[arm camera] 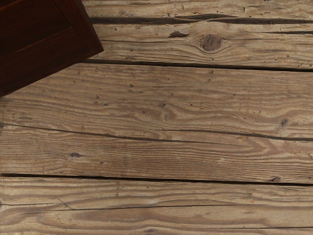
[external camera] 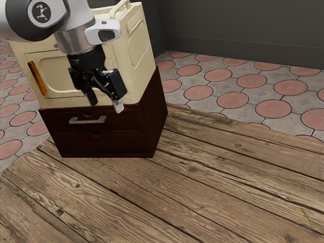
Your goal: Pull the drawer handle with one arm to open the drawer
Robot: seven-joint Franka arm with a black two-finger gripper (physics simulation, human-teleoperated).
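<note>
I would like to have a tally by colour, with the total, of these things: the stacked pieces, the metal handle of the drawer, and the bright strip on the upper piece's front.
Dark brown: 1 (drawer cabinet)
Cream: 1 (upper box)
Silver-grey: 1 (drawer handle)
Orange: 1 (strip)
Total: 4
</note>
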